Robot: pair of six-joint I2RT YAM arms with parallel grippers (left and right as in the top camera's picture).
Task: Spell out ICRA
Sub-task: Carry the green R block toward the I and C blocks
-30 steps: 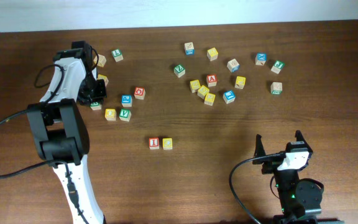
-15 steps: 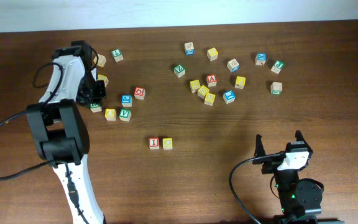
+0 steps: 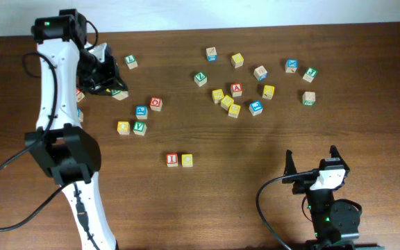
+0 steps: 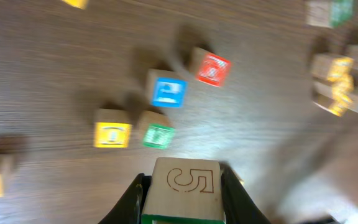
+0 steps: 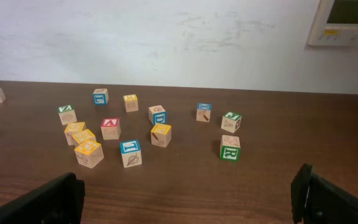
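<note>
Left arm (image 3: 51,90): reaches from its base at the near-left edge of the counter (image 3: 255,187) up to the far-left corner, with the white link long and nearly straight.
Left wrist: bent inward toward the counter's middle, angled down at the surface.
Left end effector (image 3: 115,89): 2 fingers (image 4: 132,199) closed against opposite sides of a wooden cube (image 4: 185,183).
Right arm (image 3: 332,212): folded compactly at the counter's near-right edge.
Right end effector (image 3: 311,161): 2 fingers spread wide with nothing between them, pointing level toward the counter's far edge.
</note>
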